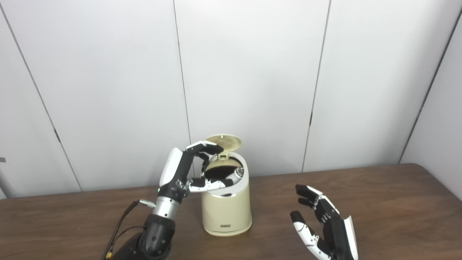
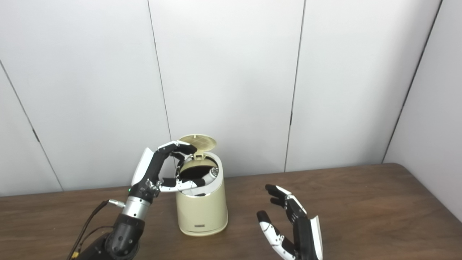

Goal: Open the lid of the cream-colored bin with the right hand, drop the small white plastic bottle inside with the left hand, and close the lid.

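Observation:
The cream-colored bin [image 1: 226, 207] stands on the table with its round lid [image 1: 224, 141] tipped up and back, leaving the dark opening [image 1: 221, 170] exposed. My left hand [image 1: 187, 169] hovers at the bin's left rim, with the thumb reaching across the opening and the fingers [image 1: 207, 147] arched above it, near the lid. Nothing is held between them. A small white bottle shows in the bin's opening. My right hand [image 1: 325, 224] hangs open to the right of the bin, palm toward it and fingers spread, clear of the bin.
The brown wooden table [image 1: 379, 202] runs to a rounded right corner. White wall panels stand close behind the bin. A cable [image 1: 121, 224] trails along my left forearm.

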